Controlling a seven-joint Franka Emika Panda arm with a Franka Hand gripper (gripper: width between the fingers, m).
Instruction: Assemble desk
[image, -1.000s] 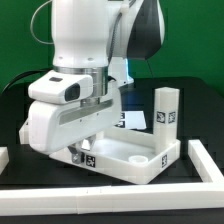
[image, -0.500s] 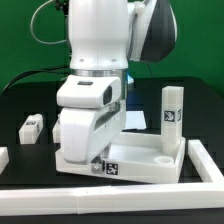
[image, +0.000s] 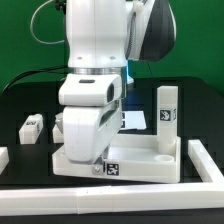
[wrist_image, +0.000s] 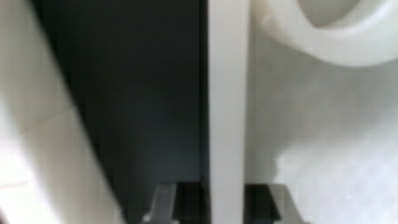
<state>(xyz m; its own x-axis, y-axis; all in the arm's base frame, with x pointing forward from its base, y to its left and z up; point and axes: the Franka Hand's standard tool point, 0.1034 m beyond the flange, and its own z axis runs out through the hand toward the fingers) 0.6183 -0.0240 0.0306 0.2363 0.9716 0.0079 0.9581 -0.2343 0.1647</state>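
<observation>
The white tray-like desk tabletop (image: 140, 162) lies on the black table. One white square leg (image: 165, 120) with a tag stands upright in its far corner at the exterior view's right. My gripper (image: 98, 163) is down on the tabletop's rim at the exterior view's left. In the wrist view the gripper (wrist_image: 224, 206) has a dark finger on each side of the white rim wall (wrist_image: 226, 100) and is shut on it. A round corner socket (wrist_image: 329, 35) shows beside the wall. A loose leg (image: 33, 126) lies on the table at the exterior view's left.
Long thin white border strips run along the front (image: 110, 198), the exterior view's right (image: 205, 160) and left (image: 3, 157). The marker board (image: 135, 121) lies behind the tabletop. My arm hides the table behind the gripper.
The gripper has moved toward the exterior view's right and dragged the tabletop with it, turning it; in the last half second the upright leg shifted slightly left.
</observation>
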